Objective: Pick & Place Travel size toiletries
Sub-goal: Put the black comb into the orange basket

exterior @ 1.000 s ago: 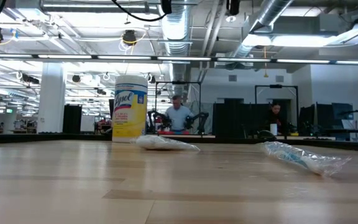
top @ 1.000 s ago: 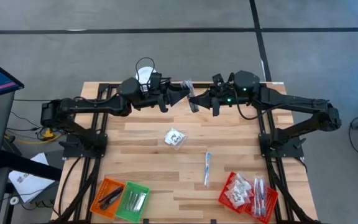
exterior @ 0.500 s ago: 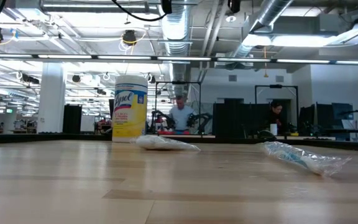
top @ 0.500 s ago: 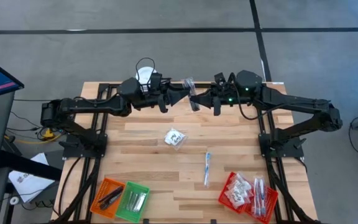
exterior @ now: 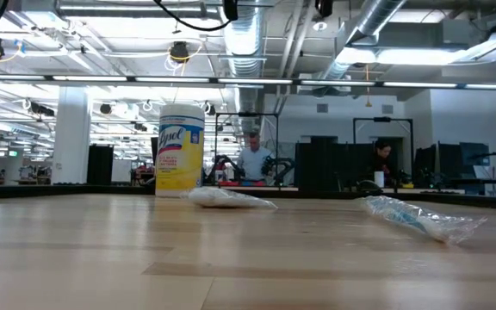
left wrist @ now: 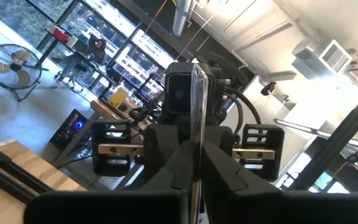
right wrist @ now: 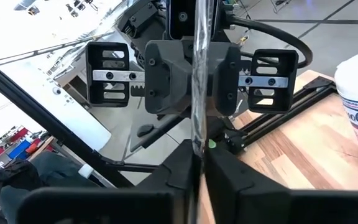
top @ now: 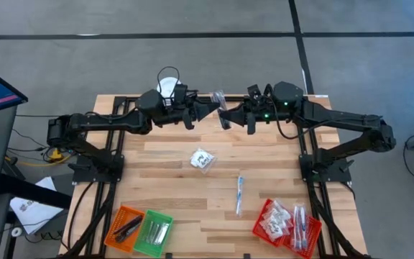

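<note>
Left gripper (top: 213,108) and right gripper (top: 225,114) tip to tip above table's (top: 171,173) far edge, thin wrapped stick (top: 219,98) between them. Canister (top: 167,85) behind left gripper, at far edge. Sachet (top: 203,159) mid-table; wrapped tube (top: 240,194) nearer front, to its right. Two baskets (top: 138,230) side by side at front left, two more (top: 287,226) at front right, toiletries inside each.

Basket (top: 277,220) contents — perhaps sachets, unclear.
</note>
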{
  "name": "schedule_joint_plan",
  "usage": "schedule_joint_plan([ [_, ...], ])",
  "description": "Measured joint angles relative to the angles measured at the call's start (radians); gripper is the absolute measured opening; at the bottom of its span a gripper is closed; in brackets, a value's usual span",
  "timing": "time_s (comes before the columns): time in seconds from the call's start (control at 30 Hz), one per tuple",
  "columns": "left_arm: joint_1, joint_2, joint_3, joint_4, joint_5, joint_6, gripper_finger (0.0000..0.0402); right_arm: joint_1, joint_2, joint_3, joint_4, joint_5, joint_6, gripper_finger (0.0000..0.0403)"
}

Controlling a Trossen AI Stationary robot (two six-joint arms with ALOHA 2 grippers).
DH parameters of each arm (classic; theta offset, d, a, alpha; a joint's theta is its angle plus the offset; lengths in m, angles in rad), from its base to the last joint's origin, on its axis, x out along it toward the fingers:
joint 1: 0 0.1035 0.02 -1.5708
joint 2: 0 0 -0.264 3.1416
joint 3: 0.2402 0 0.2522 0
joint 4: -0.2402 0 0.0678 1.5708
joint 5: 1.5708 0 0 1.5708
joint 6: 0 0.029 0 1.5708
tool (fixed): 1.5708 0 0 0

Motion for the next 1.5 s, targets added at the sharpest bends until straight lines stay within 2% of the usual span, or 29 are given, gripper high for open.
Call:
schedule_joint_plan([
  [0.2,0.005,-0.001,0.000,-0.011,0.027,-0.051,0.0005,0.023,0.000,-0.001,0.039,0.002,-0.005,0.0103],
  [0.3,0.005,-0.012,0.001,-0.051,0.027,-0.080,0.0003,0.043,0.000,-0.001,0.042,-0.006,-0.005,0.0151],
  [0.4,0.005,-0.059,0.001,-0.158,0.031,-0.084,0.0003,0.066,-0.006,-0.002,0.043,-0.025,-0.008,0.0200],
  [0.57,-0.002,-0.192,0.001,-0.498,0.023,-0.087,0.0002,0.095,-0.019,-0.001,0.045,-0.037,-0.008,0.0260],
  [0.77,-0.047,-0.374,0.001,-0.877,0.013,-0.144,0.0002,0.121,-0.042,-0.001,0.046,-0.037,-0.008,0.0276],
  [0.93,-0.186,-0.467,0.001,-1.171,0.000,-0.254,0.0002,0.131,-0.048,-0.001,0.051,-0.035,0.006,0.0276],
  [1.0,-0.275,-0.482,0.000,-1.309,-0.024,-0.317,0.0002,0.139,-0.042,-0.001,0.064,-0.020,0.037,0.0276],
  [1.13,-0.475,-0.490,0.000,-1.467,-0.096,-0.437,0.0002,0.176,-0.032,-0.001,0.072,0.027,0.059,0.0276],
  [1.3,-0.705,-0.449,0.000,-1.534,-0.178,-0.587,0.0002,0.223,-0.017,-0.001,0.083,0.072,0.072,0.0276],
  [1.5,-0.897,-0.354,0.000,-1.605,-0.187,-0.716,0.0003,0.251,0.003,-0.002,0.111,0.094,0.081,0.0276],
])
